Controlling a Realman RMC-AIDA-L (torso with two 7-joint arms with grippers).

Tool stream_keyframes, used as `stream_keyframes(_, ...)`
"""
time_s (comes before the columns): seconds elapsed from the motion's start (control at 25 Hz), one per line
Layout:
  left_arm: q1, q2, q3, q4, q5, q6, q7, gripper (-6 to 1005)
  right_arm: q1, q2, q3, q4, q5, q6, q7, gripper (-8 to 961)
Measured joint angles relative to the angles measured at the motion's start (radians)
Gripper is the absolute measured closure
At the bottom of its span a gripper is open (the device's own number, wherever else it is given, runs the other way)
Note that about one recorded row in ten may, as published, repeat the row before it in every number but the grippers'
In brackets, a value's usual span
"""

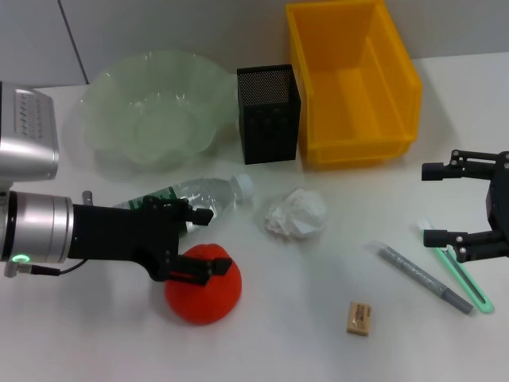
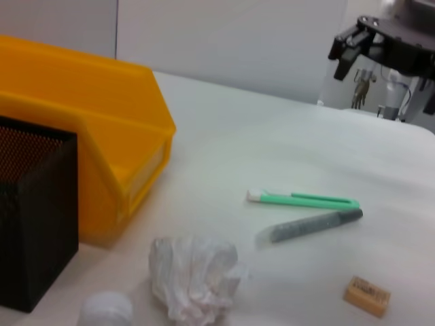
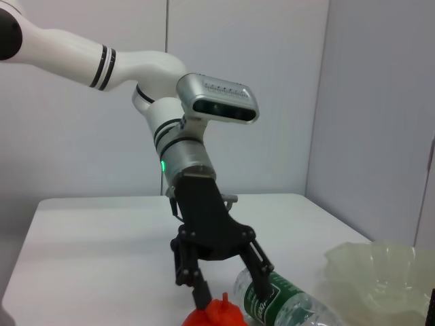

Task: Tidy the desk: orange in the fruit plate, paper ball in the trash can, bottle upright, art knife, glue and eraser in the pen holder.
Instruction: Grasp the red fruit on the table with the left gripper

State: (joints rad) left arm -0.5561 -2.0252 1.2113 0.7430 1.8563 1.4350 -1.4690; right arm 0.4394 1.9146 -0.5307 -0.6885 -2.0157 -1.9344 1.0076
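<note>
Count: one orange, one fruit plate, one paper ball, one trash can, one bottle, one eraser, one pen holder, one green art knife and one grey glue pen are seen on the table (image 1: 278,334).
Left gripper (image 1: 208,240): positioned over the orange (image 1: 203,294); fingers spread, one over the orange's top, the other beside the bottle (image 1: 189,200).
Bottle: lying on its side, between the orange and the fruit plate (image 1: 151,107).
Right gripper (image 1: 428,204): held above the table at the right edge, fingers spread, nothing gripped.
Paper ball (image 1: 297,215): located mid-table, in front of the pen holder (image 1: 269,114).
Trash can (image 1: 351,79): placed just beside the pen holder.
Art knife (image 1: 456,276): lying alongside the glue pen (image 1: 425,278), below the right gripper.
Eraser (image 1: 359,317): located near the front edge, apart from the rest.
</note>
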Motion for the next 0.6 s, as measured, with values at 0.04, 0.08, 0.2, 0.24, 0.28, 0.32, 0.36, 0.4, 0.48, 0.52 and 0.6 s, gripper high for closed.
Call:
stream_keyframes(0.04, 0.000, 0.000, 0.000, 0.000, 0.000, 0.000, 0.000, 195, 0.000, 0.000, 0.000, 0.000, 0.000, 0.000, 0.000, 127)
stream_keyframes(0.08, 0.000, 0.000, 0.000, 0.000, 0.000, 0.000, 0.000, 196, 0.001, 0.000, 0.000, -0.003, 0.000, 0.000, 0.005, 127)
stream_keyframes(0.2, 0.021, -0.002, -0.009, 0.007, 0.032, -0.005, 0.018, 202, 0.006, -0.001, -0.001, -0.009, 0.000, 0.000, 0.029, 127)
stream_keyframes(0.24, 0.021, -0.002, -0.009, 0.007, 0.032, -0.005, 0.018, 203, 0.007, -0.001, -0.002, -0.010, 0.000, 0.000, 0.032, 127)
stream_keyframes(0.28, 0.021, -0.002, -0.009, 0.007, 0.032, -0.005, 0.018, 205, 0.007, -0.001, -0.002, -0.010, 0.000, 0.000, 0.032, 127)
stream_keyframes(0.32, 0.032, -0.003, -0.015, 0.008, 0.036, -0.007, 0.035, 207, 0.007, -0.001, -0.002, -0.011, 0.000, 0.000, 0.033, 127)
stream_keyframes(0.36, 0.049, -0.005, -0.017, 0.008, 0.037, -0.025, 0.072, 209, 0.007, 0.001, -0.003, -0.013, 0.000, -0.001, 0.033, 127)
stream_keyframes(0.4, 0.055, -0.007, -0.017, 0.007, 0.037, -0.043, 0.085, 211, 0.007, 0.003, -0.003, -0.016, 0.000, -0.003, 0.033, 127)
stream_keyframes(0.48, 0.061, -0.013, -0.014, 0.002, 0.039, -0.063, 0.100, 214, 0.007, 0.004, -0.004, -0.019, 0.000, -0.005, 0.033, 127)
stream_keyframes(0.52, 0.064, -0.018, -0.008, -0.001, 0.041, -0.079, 0.112, 216, 0.004, 0.006, -0.004, -0.022, 0.000, -0.006, 0.034, 127)
stream_keyframes(0.6, 0.065, -0.020, -0.004, -0.001, 0.046, -0.085, 0.115, 220, 0.004, 0.006, -0.004, -0.022, 0.000, -0.006, 0.034, 127)
